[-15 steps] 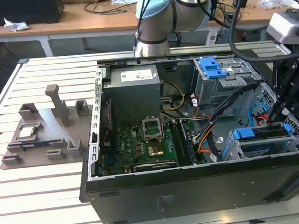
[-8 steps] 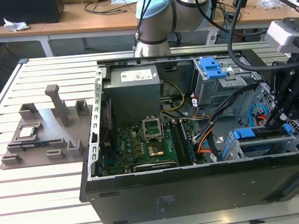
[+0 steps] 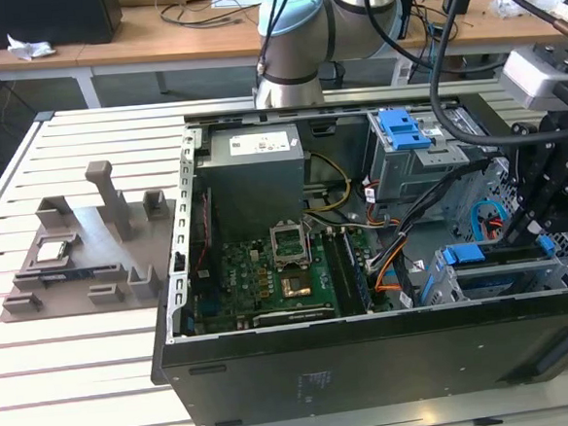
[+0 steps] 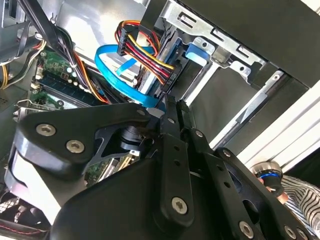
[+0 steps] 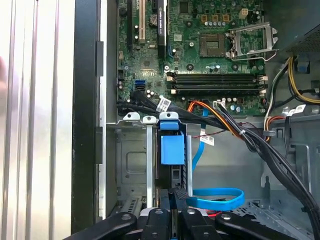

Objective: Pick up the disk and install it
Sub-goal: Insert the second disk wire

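Observation:
The disk (image 5: 172, 147) sits edge-on in a slot of the metal drive cage (image 5: 131, 160), its blue carrier tab facing the motherboard. In the exterior view the disk (image 3: 461, 255) lies in the cage at the case's front right corner. My gripper (image 5: 176, 192) is at the disk's rear end with its two black fingers close together, touching or nearly touching that edge. In the second wrist view the gripper (image 4: 172, 102) points at the cage, where the disk's blue tab (image 4: 196, 52) shows. In the exterior view the gripper (image 3: 527, 233) hangs over the cage's right end.
Black cable bundles (image 5: 260, 145) and a blue flat cable (image 5: 216, 197) run just beside the cage. The motherboard (image 3: 278, 272) and power supply (image 3: 256, 161) fill the case's left half. A blue bracket (image 3: 405, 128) tops the upper cage. A grey fixture (image 3: 82, 256) lies on the slatted table.

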{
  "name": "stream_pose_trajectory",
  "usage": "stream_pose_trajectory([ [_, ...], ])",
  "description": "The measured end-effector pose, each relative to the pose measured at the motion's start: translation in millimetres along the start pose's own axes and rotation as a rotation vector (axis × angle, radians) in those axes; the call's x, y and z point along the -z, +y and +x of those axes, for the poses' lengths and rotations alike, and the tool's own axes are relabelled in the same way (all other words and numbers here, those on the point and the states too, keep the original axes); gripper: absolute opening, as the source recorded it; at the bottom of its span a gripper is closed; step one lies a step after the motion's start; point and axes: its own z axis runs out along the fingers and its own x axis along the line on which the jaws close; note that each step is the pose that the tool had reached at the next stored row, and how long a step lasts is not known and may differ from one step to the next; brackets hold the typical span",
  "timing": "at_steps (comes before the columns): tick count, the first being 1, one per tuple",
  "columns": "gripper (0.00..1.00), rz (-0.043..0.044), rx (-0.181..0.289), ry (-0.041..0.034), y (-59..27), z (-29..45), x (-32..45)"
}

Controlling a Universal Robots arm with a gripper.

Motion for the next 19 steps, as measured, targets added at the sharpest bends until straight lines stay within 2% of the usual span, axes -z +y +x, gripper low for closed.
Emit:
stream_pose_trajectory([
  [9, 0.16, 0.0, 0.001, 0.0006, -1.7, -0.2, -8.9],
  [13, 0.16, 0.0001, 0.001, 0.0004, -1.6, -8.8, -9.1],
  [19, 0.16, 0.0, 0.001, 0.0003, -1.7, -9.3, -10.0],
])
